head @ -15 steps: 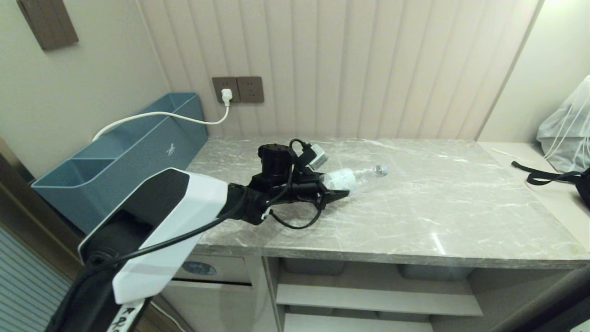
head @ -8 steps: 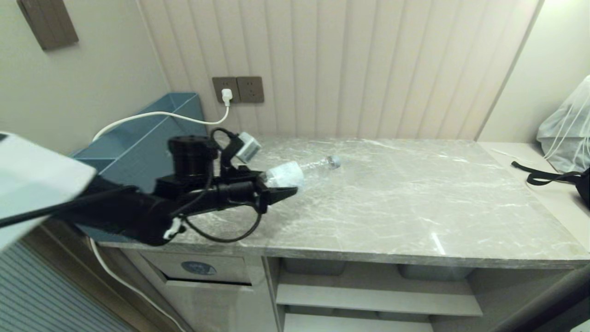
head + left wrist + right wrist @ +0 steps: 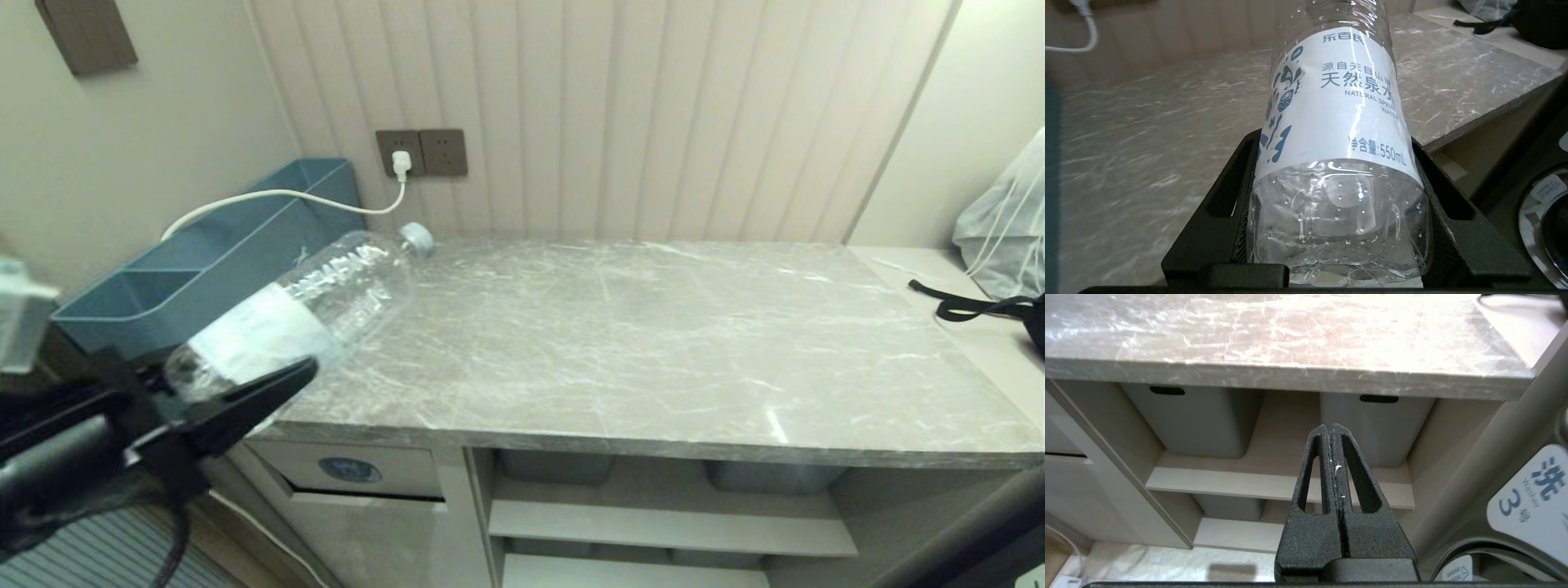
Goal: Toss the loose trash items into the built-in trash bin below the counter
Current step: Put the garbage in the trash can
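Grey marble counter (image 3: 653,343) against a ribbed wall, blue divided box (image 3: 204,269) at its left end. Left gripper (image 3: 237,384) — jaws clamped on the base half of a clear bottle (image 3: 318,298), held off the counter's left front corner. Long axis slants up — grey cap (image 3: 418,237) toward the wall, base nearest the wrist. Right gripper (image 3: 1333,437) — fingers pressed together, empty, below the counter before the shelves.

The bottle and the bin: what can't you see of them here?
- Bottle: cap cut off by the left wrist view's top edge.
- Left gripper: body cut off by the head view's left edge.
- Bin flap: inside hidden.
- Second bottle: in no view.
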You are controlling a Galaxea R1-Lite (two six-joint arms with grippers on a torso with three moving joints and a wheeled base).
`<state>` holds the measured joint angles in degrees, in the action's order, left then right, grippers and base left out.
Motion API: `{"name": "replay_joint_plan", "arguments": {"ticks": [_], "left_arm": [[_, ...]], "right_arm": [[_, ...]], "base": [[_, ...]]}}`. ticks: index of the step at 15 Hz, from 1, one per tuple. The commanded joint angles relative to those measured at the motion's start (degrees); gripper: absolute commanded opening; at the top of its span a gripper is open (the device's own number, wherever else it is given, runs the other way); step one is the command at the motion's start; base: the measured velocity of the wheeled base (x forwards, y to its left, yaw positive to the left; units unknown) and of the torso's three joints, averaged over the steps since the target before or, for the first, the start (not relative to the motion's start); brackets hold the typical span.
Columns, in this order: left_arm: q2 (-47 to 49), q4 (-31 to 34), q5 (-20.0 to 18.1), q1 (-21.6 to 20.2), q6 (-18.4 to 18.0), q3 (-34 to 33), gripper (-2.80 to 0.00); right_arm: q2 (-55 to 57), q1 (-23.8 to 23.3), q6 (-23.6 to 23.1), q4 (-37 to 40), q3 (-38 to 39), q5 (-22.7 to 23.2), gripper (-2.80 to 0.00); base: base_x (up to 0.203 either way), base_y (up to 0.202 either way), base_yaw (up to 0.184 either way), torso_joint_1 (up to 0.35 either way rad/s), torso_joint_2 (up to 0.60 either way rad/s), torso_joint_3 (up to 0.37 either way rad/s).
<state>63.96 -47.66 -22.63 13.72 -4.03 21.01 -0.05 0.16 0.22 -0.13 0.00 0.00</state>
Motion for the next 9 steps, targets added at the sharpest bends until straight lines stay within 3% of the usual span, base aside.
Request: {"name": "replay_joint_plan", "arguments": {"ticks": [1, 3, 6, 7, 8, 9], "left_arm": [[-15.6, 1.1, 1.4, -0.6, 0.1, -4.6, -2.8], [-27.4, 8.6, 3.3, -0.9, 0.3, -7.3, -2.8], [-44.4, 34.2, 6.0, -1.1, 0.3, -6.8, -2.8], [-47.3, 39.6, 7.6, -1.1, 0.3, -6.3, -2.8], [-48.2, 43.3, 11.4, -1.2, 0.9, -6.2, -2.8], [-47.9, 45.0, 15.7, -1.2, 3.9, -6.8, -2.8]], "right_arm": [[0.0, 0.0, 0.0, 0.0, 0.0, 0.0, -2.8], [0.0, 0.0, 0.0, 0.0, 0.0, 0.0, -2.8], [0.0, 0.0, -0.1, 0.0, 0.0, 0.0, -2.8], [0.0, 0.0, 0.0, 0.0, 0.0, 0.0, -2.8], [0.0, 0.0, -0.1, 0.0, 0.0, 0.0, -2.8], [0.0, 0.0, -0.2, -0.1, 0.0, 0.0, -2.8]], "base": [[0.0, 0.0, 0.0, -0.166, 0.35, 0.192], [0.0, 0.0, 0.0, -0.187, 0.4, 0.21], [0.0, 0.0, 0.0, -0.238, 0.52, 0.279], [0.0, 0.0, 0.0, -0.261, 0.54, 0.305], [0.0, 0.0, 0.0, -0.246, 0.55, 0.302], [0.0, 0.0, 0.0, -0.245, 0.55, 0.286]]}}
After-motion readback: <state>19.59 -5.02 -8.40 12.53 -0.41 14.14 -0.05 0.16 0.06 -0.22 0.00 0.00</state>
